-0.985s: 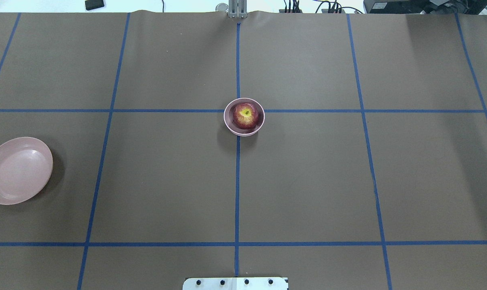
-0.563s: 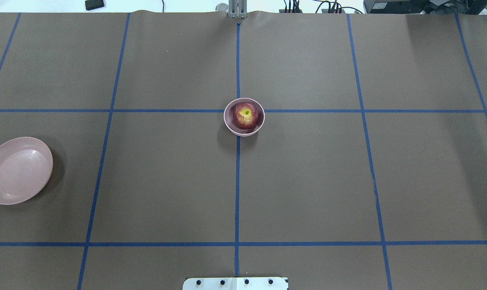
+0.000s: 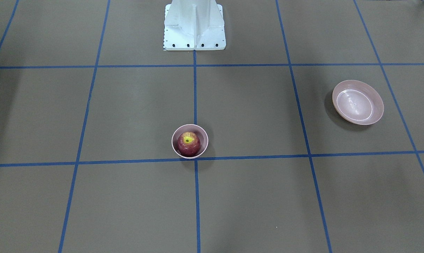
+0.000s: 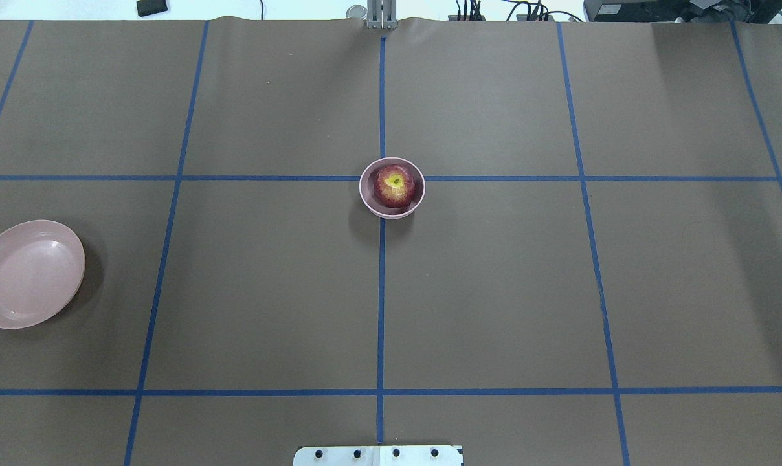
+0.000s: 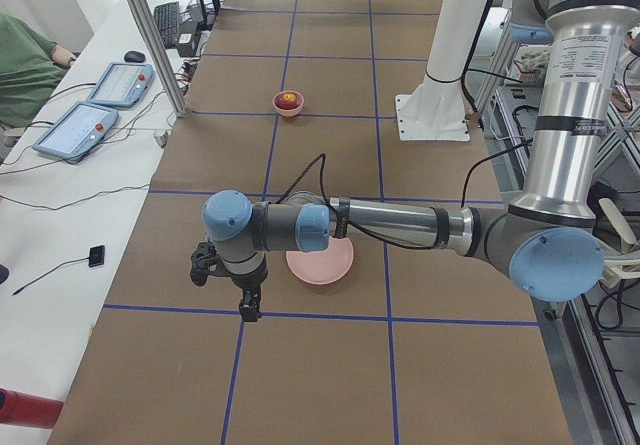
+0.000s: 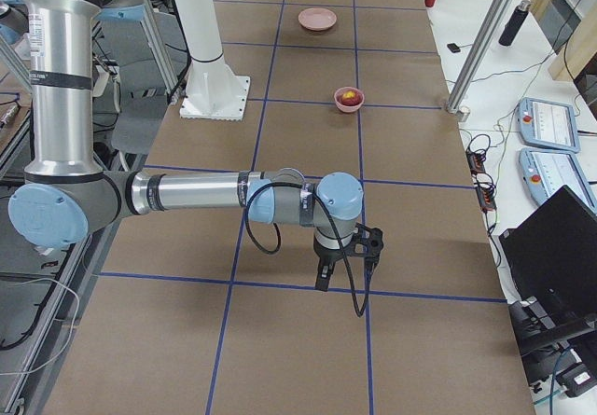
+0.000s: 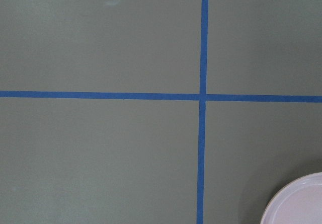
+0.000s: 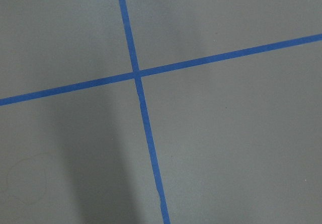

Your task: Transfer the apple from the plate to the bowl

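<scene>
Brown paper crossed by blue tape lines covered the table (image 4: pixel 494 310), and on a crossing along its centre line the apple (image 4: pixel 394 186) sat inside the bowl (image 4: pixel 366 196), stem dimple up, well apart from both grippers. Off to the robot's left lay the plate (image 4: pixel 28 278), with the left gripper (image 5: pixel 232 287) hanging just beside it above the paper; the right gripper (image 6: pixel 338 268) hung over the table's opposite end. Both arms reached out level from the elbow, wrists bent downward. Whether either pair of jaws was parted or closed could not be told. Counted: one apple, one bowl, one plate, two arms
</scene>
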`<action>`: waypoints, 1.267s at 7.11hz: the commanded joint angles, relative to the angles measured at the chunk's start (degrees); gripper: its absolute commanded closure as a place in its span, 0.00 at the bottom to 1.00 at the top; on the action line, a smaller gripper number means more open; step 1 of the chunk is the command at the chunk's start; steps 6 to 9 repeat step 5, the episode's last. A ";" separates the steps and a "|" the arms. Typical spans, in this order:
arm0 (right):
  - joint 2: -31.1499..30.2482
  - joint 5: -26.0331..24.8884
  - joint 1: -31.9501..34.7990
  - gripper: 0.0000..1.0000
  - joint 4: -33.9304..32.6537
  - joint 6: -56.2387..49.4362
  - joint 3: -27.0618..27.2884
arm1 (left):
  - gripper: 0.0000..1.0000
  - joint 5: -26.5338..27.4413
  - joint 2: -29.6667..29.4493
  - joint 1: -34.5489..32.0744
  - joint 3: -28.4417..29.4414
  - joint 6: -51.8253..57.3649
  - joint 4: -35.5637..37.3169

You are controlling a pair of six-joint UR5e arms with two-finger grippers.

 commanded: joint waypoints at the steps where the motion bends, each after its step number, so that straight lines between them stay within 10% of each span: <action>1: 0.04 0.09 -0.07 0.00 0.04 -0.02 -0.08 | 0.02 -0.01 0.15 -0.04 -0.14 -0.04 0.00; 9: 0.04 0.44 -0.16 0.00 0.12 -0.02 0.09 | 0.02 -0.01 0.15 -0.04 0.12 0.05 0.00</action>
